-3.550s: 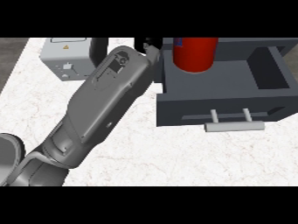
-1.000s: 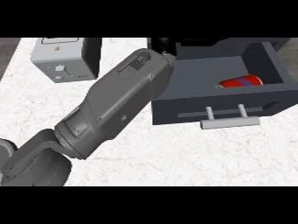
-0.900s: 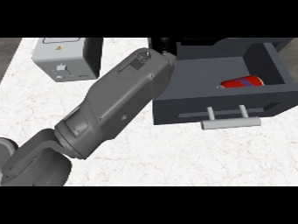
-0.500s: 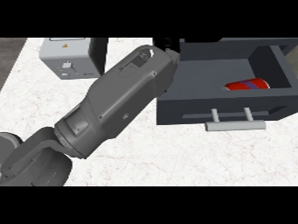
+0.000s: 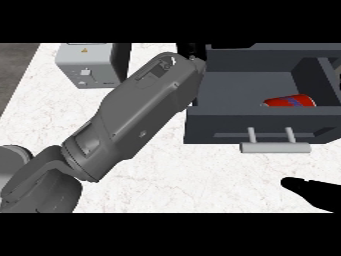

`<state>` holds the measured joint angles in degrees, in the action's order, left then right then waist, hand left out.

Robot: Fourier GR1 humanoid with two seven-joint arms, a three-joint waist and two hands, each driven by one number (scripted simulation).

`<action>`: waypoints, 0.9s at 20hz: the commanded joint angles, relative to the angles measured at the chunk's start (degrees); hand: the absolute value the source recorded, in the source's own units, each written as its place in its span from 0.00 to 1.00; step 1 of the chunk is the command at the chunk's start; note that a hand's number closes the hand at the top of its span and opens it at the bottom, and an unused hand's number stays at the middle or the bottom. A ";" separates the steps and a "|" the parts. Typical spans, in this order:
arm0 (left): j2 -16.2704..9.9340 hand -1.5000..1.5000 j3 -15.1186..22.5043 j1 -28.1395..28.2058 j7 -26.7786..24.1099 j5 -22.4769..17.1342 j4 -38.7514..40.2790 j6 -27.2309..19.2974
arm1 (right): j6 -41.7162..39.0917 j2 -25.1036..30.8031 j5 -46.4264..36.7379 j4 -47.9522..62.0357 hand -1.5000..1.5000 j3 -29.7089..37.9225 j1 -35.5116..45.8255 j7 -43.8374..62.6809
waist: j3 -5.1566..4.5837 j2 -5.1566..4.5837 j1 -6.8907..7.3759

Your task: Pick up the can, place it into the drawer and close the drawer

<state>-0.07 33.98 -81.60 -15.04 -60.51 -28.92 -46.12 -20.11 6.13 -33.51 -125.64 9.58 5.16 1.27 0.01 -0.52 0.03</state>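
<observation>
Head view: note that the can (image 5: 290, 101), upright in the left hand 3.5 s ago, now lies on its side inside the open drawer (image 5: 264, 126), near its right wall. Treat placement as done; only closing remains. The left hand is hidden beyond its forearm (image 5: 132, 122), so you cannot tell its finger state. The right hand (image 5: 326, 195), newly in view at lower right, shows relaxed, extended fingers below the drawer handle (image 5: 275, 146).

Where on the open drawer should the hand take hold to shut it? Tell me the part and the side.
Take the light grey bar handle on the dark grey drawer's front, coming from the near side. It stands off the front on two posts, facing the robot's right hand.
</observation>
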 commanded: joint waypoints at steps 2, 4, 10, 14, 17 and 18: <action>-2.45 0.00 0.75 1.23 3.14 1.97 -2.08 0.15 | 4.00 2.14 -10.85 10.73 0.00 -4.79 8.54 -0.36 | -0.04 0.43 1.56; -3.30 0.00 0.91 2.86 4.67 2.30 -4.65 0.06 | 5.80 2.56 -13.63 15.66 0.00 -5.90 10.24 -1.96 | -0.03 0.53 1.71; -4.95 0.00 0.78 5.14 4.15 4.16 -6.33 -0.25 | 13.60 1.91 -24.34 33.54 0.00 -12.13 18.15 -5.82 | -0.01 0.18 2.08; -7.70 0.00 1.10 5.30 7.89 5.38 -9.75 -2.44 | 15.09 4.06 -29.08 41.20 0.00 -12.64 21.74 -5.87 | -0.01 0.54 2.15; -10.91 0.00 1.03 8.30 9.57 5.88 -13.20 -0.72 | 20.30 2.89 -30.74 50.63 0.00 -11.00 27.14 -6.36 | -0.01 0.45 2.52; -12.94 0.00 0.18 4.57 11.76 6.40 -11.23 -0.86 | 22.65 0.76 -32.53 52.52 0.00 -12.45 28.30 -5.29 | 0.02 0.33 1.93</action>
<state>-9.49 34.71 -76.84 -6.05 -55.15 -38.82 -47.17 -2.65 8.45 -62.28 -82.10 -2.31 28.95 -4.15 0.00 -0.12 2.15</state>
